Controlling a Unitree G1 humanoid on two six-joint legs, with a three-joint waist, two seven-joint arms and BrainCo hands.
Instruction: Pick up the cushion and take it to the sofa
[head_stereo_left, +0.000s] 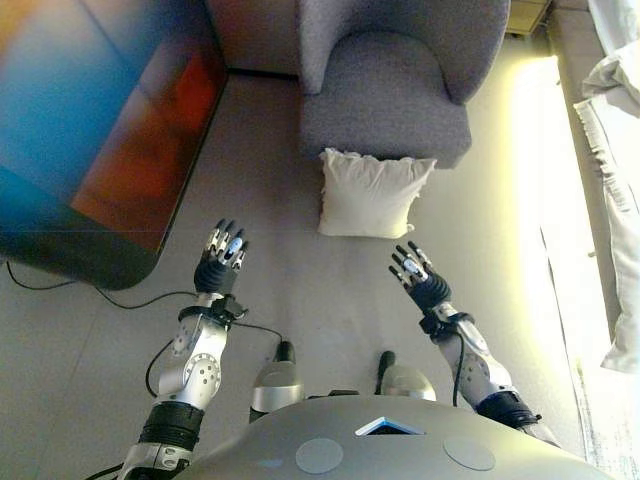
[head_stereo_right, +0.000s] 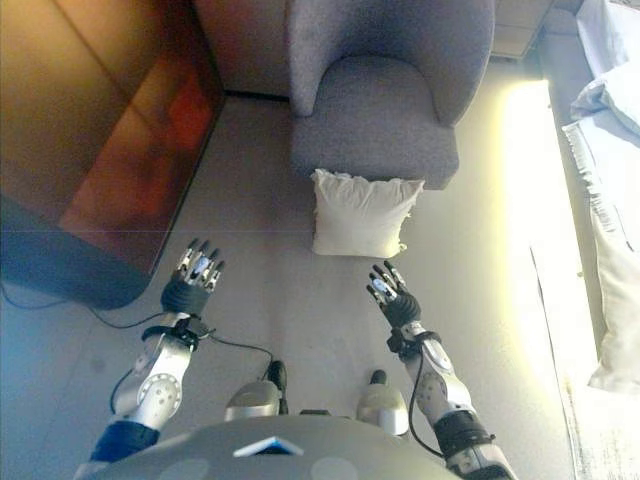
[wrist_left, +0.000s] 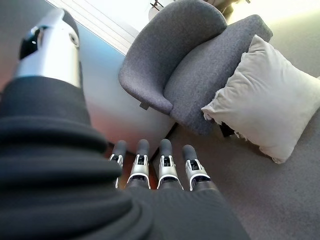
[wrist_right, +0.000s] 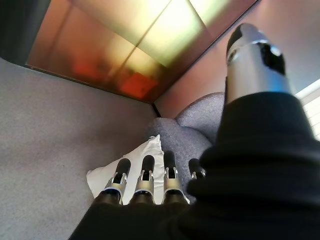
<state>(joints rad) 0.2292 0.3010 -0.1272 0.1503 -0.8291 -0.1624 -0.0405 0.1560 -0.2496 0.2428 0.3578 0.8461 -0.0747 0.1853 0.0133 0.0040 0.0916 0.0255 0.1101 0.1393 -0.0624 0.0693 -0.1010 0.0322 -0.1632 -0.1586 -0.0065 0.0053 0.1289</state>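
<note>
A white cushion (head_stereo_left: 370, 193) stands on the grey floor, leaning against the front of a grey sofa chair (head_stereo_left: 392, 95). It also shows in the left wrist view (wrist_left: 267, 107) and in the right wrist view (wrist_right: 145, 162). My left hand (head_stereo_left: 222, 258) is open and empty, held above the floor to the left of the cushion and nearer me. My right hand (head_stereo_left: 418, 277) is open and empty, just right of the cushion and nearer me. Neither hand touches the cushion.
A large glossy dark panel (head_stereo_left: 95, 130) stands upright on the floor at the left. White bedding (head_stereo_left: 615, 110) lies along the right edge. Bare grey floor (head_stereo_left: 310, 290) lies between my hands.
</note>
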